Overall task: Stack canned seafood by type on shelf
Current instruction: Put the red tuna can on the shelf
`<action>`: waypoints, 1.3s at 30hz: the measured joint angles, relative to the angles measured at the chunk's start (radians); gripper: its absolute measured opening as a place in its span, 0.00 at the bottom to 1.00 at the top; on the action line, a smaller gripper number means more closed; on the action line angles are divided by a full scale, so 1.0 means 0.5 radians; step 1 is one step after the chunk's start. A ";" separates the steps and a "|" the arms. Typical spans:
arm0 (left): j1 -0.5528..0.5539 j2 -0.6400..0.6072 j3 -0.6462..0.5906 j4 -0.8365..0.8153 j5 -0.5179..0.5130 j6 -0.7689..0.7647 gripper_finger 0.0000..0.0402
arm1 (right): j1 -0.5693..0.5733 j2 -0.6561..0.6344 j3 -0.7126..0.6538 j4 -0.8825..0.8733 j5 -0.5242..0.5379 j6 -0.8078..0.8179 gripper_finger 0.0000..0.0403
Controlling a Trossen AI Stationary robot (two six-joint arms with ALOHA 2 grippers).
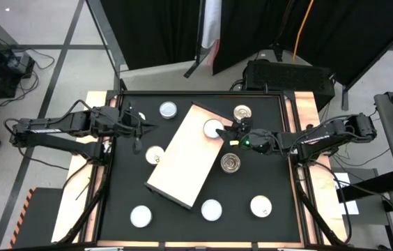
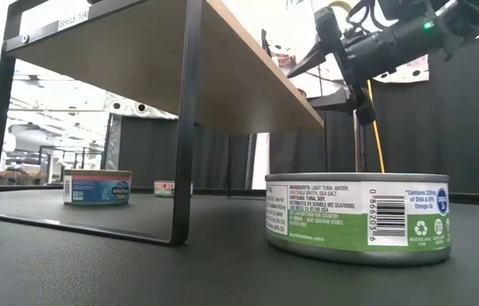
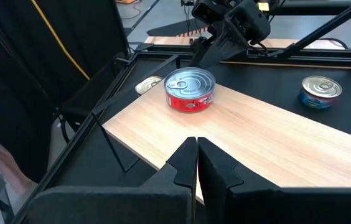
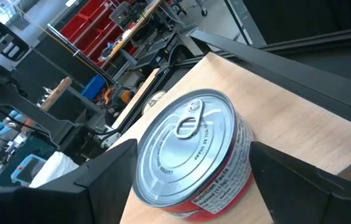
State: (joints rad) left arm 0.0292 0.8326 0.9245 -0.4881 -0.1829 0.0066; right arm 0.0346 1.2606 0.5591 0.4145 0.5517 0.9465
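The shelf [image 1: 182,164] is a long pale wooden board on black legs, lying slantwise across the black table. One red-labelled tin [image 4: 191,146] with a silver pull-tab lid stands by its bottom on the shelf's far end [image 3: 275,143]. My right gripper [image 4: 194,174] is open and level with the tin, one finger on each side of it and apart from it. Over the table's left part my left gripper [image 3: 196,163] hangs shut, holding nothing and pointing toward the shelf. Several more tins lie around the shelf on the table.
Loose tins stand on the table at the far left [image 1: 168,109], far right [image 1: 242,112], beside the shelf [image 1: 155,155] [image 1: 230,163], and along the near edge [image 1: 141,215] [image 1: 211,209] [image 1: 260,206]. In the low view a green-labelled tin [image 2: 358,217] stands closest.
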 joint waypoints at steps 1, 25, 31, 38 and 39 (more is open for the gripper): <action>0.000 0.000 0.000 0.000 0.000 0.000 0.04 | 0.005 0.000 0.000 0.000 0.001 -0.012 0.75; -0.094 0.110 0.000 0.127 0.061 0.026 0.04 | 0.449 -0.432 0.463 -1.172 -0.172 -0.783 0.75; -0.128 0.304 0.000 0.438 0.113 0.105 0.04 | 0.673 -0.449 0.497 -1.708 0.015 -0.684 0.71; -0.129 0.367 -0.001 0.347 0.089 -0.015 0.04 | 0.797 -0.412 0.496 -2.159 0.131 -0.398 0.63; -0.133 0.355 -0.001 0.332 0.088 -0.050 0.04 | 0.808 -0.410 0.496 -2.162 0.102 -0.412 0.62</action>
State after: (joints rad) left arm -0.0374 1.0103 0.9241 -0.3223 -0.1390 -0.0183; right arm 0.4386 1.0557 0.8070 -0.6666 0.6027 0.7404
